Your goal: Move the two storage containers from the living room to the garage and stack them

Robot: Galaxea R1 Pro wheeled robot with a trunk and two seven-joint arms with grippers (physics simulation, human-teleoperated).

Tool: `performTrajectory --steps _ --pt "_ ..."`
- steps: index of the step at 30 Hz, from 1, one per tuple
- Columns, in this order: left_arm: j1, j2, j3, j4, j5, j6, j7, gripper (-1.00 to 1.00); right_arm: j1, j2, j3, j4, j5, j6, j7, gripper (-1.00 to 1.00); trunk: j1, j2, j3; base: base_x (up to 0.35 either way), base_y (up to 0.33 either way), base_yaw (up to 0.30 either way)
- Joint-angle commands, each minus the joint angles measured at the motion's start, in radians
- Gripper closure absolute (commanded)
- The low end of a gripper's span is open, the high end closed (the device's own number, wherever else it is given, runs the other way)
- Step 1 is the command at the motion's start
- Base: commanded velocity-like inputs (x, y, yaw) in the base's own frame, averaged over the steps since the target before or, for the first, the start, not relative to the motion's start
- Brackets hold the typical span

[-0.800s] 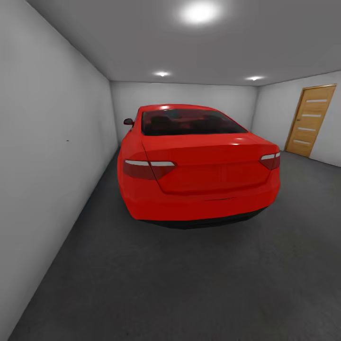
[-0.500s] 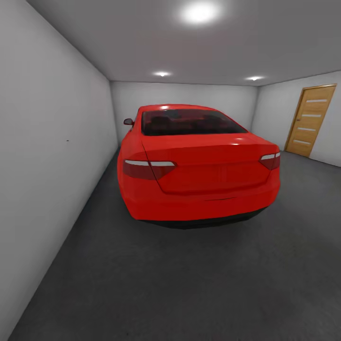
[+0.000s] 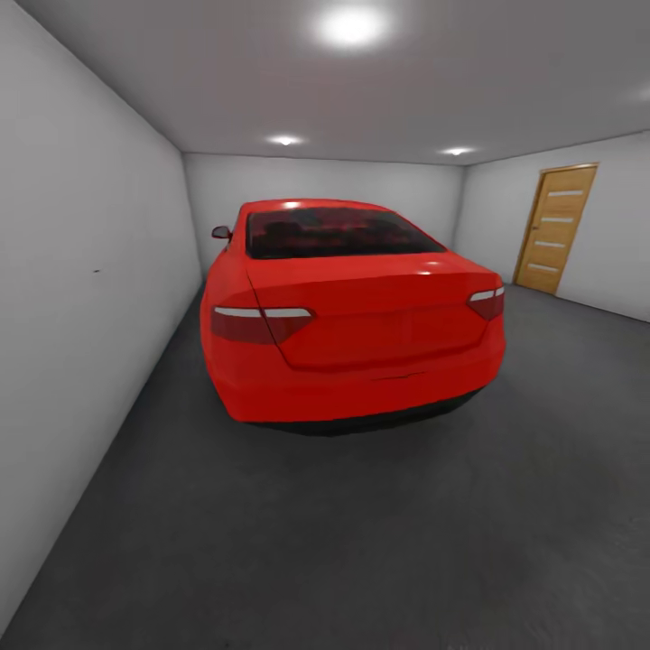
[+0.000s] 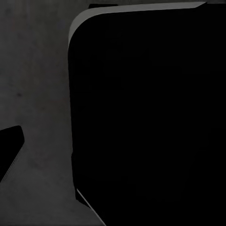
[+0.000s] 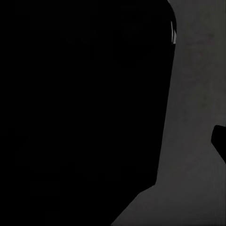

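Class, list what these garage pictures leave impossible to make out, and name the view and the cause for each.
1. Head view: the red car front, hidden by its own rear.
2. Left wrist view: a black shape blocks most of the floor; tool state unreadable.
3. Right wrist view: another black mass, same problem.

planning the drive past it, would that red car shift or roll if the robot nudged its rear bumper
Probably not. The red car dwarfs everything in the garage, so it is likely too heavy to shift. It sits flat on the dark grey floor, with no visible slope, so rolling seems unlikely.
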Motion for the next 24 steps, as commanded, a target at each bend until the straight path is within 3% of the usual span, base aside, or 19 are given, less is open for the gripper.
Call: performTrajectory --steps 1,11,12,24 --pt "0.000 0.000 0.001 0.000 0.001 -0.001 0.000 -1.00 0.000 0.000 0.014 -0.001 -0.015 0.001 0.001 -1.00 0.000 0.000 -0.001 0.000 0.000 -0.278" --pt "0.000 0.000 0.002 0.000 0.001 -0.001 0.000 -1.00 0.000 0.000 0.070 -0.001 -0.055 0.000 0.001 -1.00 0.000 0.000 -0.001 0.000 0.000 -0.281" --pt "0.000 0.000 0.002 0.000 0.001 -0.001 0.000 -1.00 0.000 0.000 0.358 -0.001 -0.055 0.000 0.000 -1.00 0.000 0.000 -0.001 0.000 0.000 -0.282" --pt "0.000 0.000 0.001 0.000 0.000 -0.001 0.000 -1.00 0.000 0.000 0.358 -0.001 -0.055 -0.001 0.000 -1.00 0.000 0.000 -0.001 0.000 0.000 -0.282"
